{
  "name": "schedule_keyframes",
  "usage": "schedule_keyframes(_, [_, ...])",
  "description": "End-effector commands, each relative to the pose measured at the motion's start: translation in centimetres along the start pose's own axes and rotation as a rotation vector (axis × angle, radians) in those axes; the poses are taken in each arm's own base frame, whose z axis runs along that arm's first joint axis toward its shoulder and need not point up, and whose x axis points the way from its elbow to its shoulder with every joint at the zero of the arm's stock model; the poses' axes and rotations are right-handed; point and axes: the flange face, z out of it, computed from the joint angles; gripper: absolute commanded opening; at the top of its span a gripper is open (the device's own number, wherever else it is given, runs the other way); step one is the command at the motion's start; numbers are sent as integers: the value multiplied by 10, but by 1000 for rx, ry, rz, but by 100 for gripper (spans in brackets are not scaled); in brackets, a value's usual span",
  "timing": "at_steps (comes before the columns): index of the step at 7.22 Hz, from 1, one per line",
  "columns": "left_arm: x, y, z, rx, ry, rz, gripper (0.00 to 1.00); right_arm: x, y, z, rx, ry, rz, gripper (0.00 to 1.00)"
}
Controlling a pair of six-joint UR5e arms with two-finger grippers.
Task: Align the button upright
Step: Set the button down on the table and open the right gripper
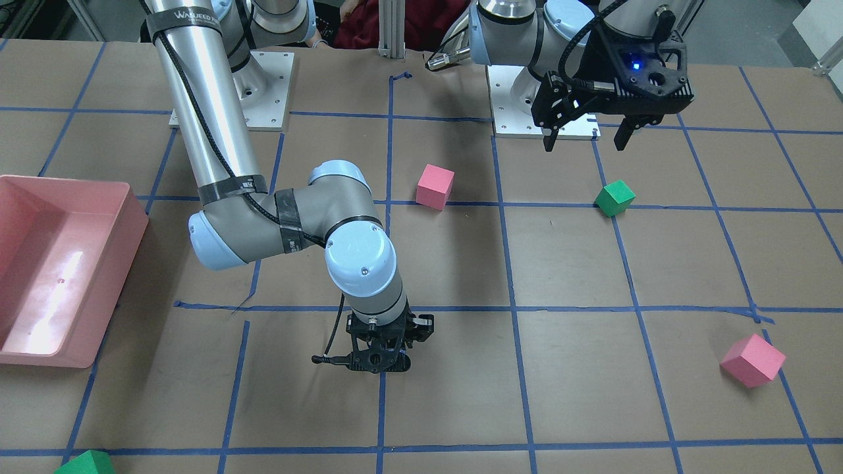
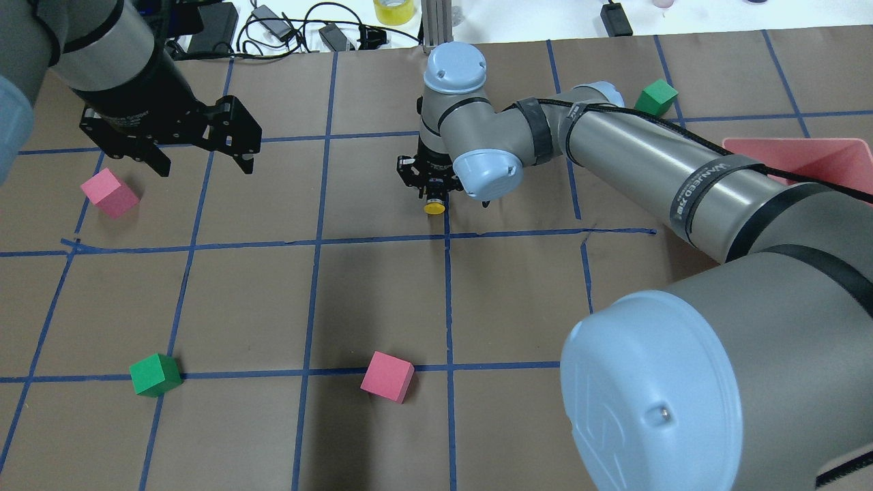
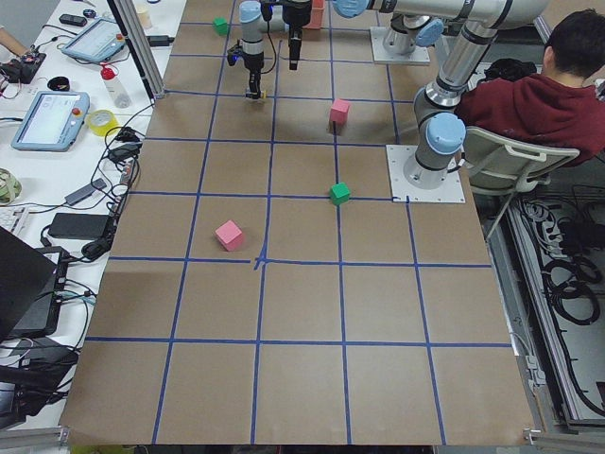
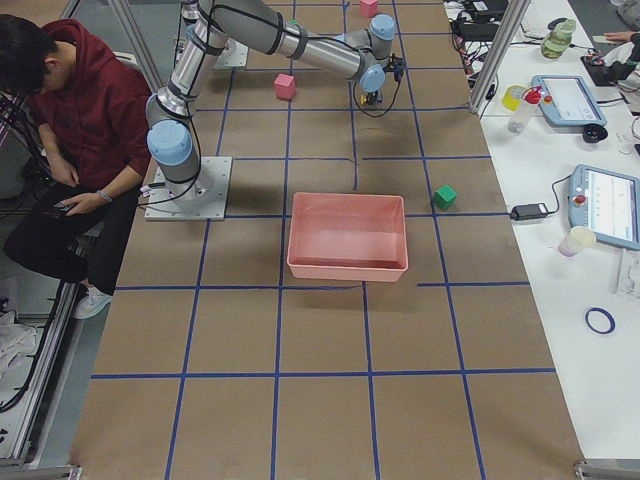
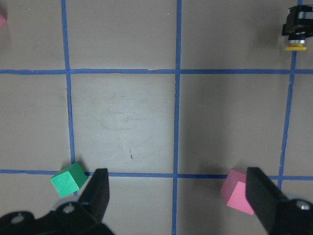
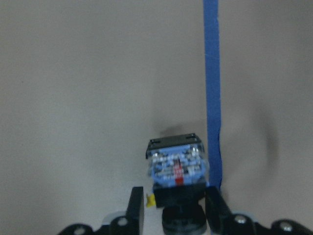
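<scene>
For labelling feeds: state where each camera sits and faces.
Front-facing: across the table, facing the robot; both arms, left gripper at right.
Overhead: behind its shoulders, looking forward-down; both arms.
Exterior left: table's left end; both arms.
Exterior right: right end; right arm, pink bin.
Left wrist: down; own fingers.
Right wrist: down; right gripper around the button, which overhead shares.

Opposed overhead and front views, wrist cameras share button [image 6: 177,171]

Matt brown paper table [image 1: 579,257], smooth blue tape lines [image 1: 593,308] — the glossy pink plastic bin [image 1: 117,263] throws glare, brushed silver metal arm tube [image 1: 204,112] gleams — shiny yellow-capped black plastic push-button [image 2: 434,206], matt pink cube [image 1: 435,186].
</scene>
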Motion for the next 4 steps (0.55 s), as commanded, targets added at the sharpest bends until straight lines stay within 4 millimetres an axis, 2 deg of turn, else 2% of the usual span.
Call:
schedule_keyframes(1, [0,0,0,-1,-1,0,100,-3,0,-5,7,-7,-16,100])
schedule_keyframes(2, [0,1,-1,0,-1,4,100,-6,1,-25,27,-14,-24,100])
schedule_keyframes(3, [-2,2,-9,8,-16,4,100,4,3,-46,50,-1,-57,100])
schedule_keyframes(4, [-4,-2,-8,11,-54,8,100,24,0,-63,43,43,-88,100])
